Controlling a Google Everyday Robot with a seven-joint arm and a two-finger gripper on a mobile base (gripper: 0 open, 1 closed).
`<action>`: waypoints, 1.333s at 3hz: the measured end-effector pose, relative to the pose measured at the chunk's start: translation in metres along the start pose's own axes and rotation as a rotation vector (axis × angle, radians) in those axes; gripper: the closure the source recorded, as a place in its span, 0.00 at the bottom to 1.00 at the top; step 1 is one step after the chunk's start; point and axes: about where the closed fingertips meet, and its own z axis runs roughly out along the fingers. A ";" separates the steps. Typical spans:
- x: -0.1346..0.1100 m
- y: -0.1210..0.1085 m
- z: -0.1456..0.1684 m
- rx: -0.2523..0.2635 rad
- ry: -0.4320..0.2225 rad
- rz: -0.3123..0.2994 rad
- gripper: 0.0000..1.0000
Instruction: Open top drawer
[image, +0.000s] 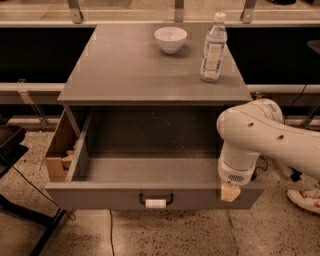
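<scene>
The top drawer (100, 196) is a wide grey drawer pulled far out of the grey cabinet (125, 70), toward the camera. Its crumb-speckled grey interior (150, 145) is open to view and holds nothing large. A black handle (156, 199) with a white tag sits at the middle of the drawer front. My gripper (229, 192) hangs below the white arm (260, 135), at the right end of the drawer front's top edge and touching it. The lower drawer is hidden beneath the open one.
A white bowl (170, 39) and a clear water bottle (213, 41) stand on the cabinet top. A cardboard box shows left of the drawer. A black stand leg (30, 220) is at lower left, and a shoe (304, 199) at far right.
</scene>
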 end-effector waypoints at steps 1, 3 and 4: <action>0.000 0.000 0.000 0.000 0.000 0.000 1.00; 0.013 0.023 -0.003 0.038 0.007 -0.007 1.00; 0.020 0.035 -0.005 0.046 0.009 -0.009 1.00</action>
